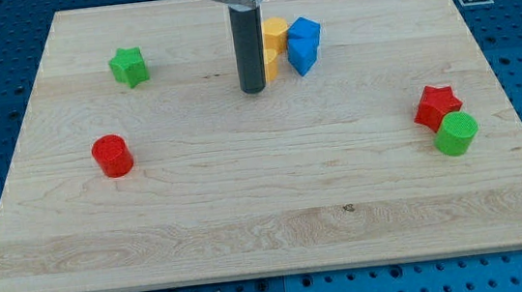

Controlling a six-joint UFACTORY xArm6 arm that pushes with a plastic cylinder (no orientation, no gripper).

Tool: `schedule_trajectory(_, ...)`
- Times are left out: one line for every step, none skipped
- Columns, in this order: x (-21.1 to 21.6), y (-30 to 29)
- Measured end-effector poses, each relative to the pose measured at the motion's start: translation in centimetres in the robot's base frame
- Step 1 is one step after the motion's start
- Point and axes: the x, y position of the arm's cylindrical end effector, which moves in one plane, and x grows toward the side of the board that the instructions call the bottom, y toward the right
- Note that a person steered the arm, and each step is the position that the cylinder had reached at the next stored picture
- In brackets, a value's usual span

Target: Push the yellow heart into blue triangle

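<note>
Yellow heart (275,45) is just short of blue triangle (304,44) on its left; our tip (253,89) presses the heart's left; no pincer shows.

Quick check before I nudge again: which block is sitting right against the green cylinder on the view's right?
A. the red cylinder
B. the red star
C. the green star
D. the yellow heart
B: the red star touches the green cylinder at the view's right, while my tip is far off, just left of the yellow heart.
</note>
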Motion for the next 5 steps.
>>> schedule_trajectory(0.0, 0.0)
schedule_trajectory(-1.1, 0.2)
schedule_trajectory(-1.3, -0.3)
schedule_trajectory(-1.3, -2.9)
schedule_trajectory(-2.8, -4.1)
